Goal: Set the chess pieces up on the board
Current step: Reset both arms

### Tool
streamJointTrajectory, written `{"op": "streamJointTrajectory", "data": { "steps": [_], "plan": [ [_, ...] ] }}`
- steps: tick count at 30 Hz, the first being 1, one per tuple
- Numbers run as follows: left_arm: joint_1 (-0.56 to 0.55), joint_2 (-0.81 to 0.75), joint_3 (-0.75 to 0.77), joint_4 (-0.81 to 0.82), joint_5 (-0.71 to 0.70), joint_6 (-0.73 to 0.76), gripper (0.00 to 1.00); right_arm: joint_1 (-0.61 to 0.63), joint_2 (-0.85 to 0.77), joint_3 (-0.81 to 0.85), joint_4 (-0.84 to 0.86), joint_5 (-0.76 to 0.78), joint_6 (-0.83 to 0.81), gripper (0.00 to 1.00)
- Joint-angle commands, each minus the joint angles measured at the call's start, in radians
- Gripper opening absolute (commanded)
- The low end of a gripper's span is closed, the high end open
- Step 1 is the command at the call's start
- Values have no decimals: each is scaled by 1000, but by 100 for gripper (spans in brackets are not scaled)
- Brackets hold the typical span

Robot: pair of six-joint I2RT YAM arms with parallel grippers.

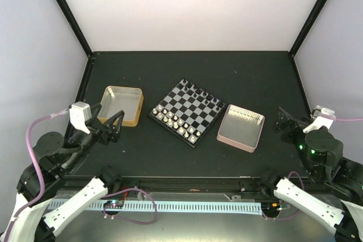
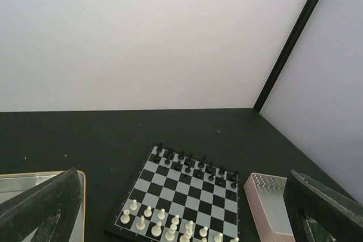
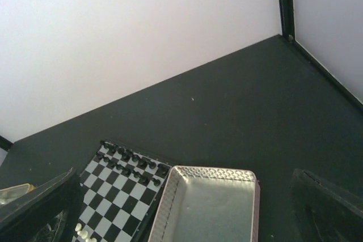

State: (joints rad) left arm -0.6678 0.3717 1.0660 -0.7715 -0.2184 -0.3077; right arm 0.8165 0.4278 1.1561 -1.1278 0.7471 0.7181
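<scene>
Two grippers, one per arm, sit nearest the viewer on either side of the table [image 1: 227, 72].
- Left gripper [image 1: 117, 124]: fingers spread wide and holding nothing. It hovers just beside the near corner of the yellow-rimmed tin [image 1: 121, 105].
- Right gripper [image 1: 282, 122]: fingers likewise spread wide and holding nothing. It is to the right of the pink tray [image 1: 241, 127] and apart from it.

One board [image 1: 187, 111], of black and pale checks, lies turned diamond-wise at the middle of the table. It is between the tin on its left and the tray on its right, close to the tray's far-left corner without clearly touching it.

Chess pieces, two sets, all stand on the board.
- White pieces [image 1: 176, 122]: two rows along the near-left edge.
- Black pieces [image 1: 198, 93]: two rows along the opposite, far-right edge.
- The middle squares between the sets are bare.
- Each figure is too small for a firm count.

Containers: two, one tin and one tray, both resting flat on the table.
</scene>
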Motion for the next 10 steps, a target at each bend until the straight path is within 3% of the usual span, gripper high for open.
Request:
{"op": "streamJointTrajectory", "data": {
  "steps": [1, 10],
  "plan": [
    [6, -24, 18, -45, -9, -5, 99, -4, 0, 17, -117, 45, 81, 100],
    [6, -31, 16, -41, -18, 1, 99, -4, 1, -4, -117, 36, 100, 100]
  ]
}}
